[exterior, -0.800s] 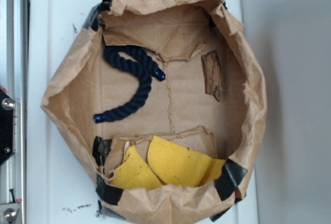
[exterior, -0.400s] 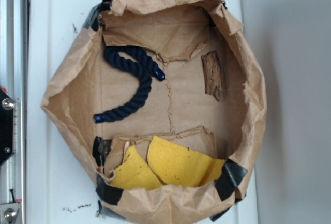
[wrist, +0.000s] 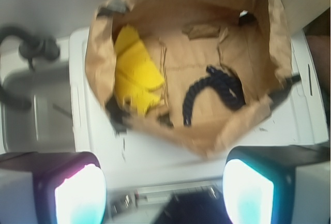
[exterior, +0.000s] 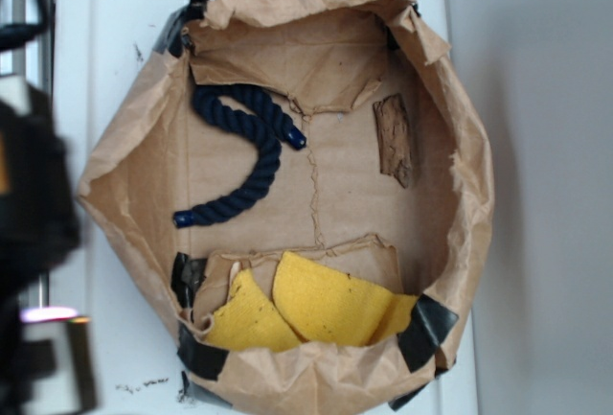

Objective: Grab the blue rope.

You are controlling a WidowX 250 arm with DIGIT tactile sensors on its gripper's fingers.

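The blue rope (exterior: 241,151) lies hook-shaped on the floor of the brown paper tray (exterior: 469,195), in its upper-left part. Yellow paper (exterior: 311,310) lies at the tray's lower edge, a wood chip (exterior: 394,139) at the upper right. The gripper (wrist: 164,193), fingers apart and empty, hangs outside the tray's rim.

The exterior view looks straight down from overhead, close enough that the brown paper bag (exterior: 287,185) fills most of the picture, with the white bench (exterior: 105,41) showing around it. The wrist view rides on the arm just behind the claw (wrist: 164,193) — its two fingers frame the bottom corners — and looks down at a slant from beyond the bag's edge, farther off and blurred. Both views share the bag's open inside, the blue rope (exterior: 239,151) and the yellow sheets (exterior: 316,305) — turned about between them.
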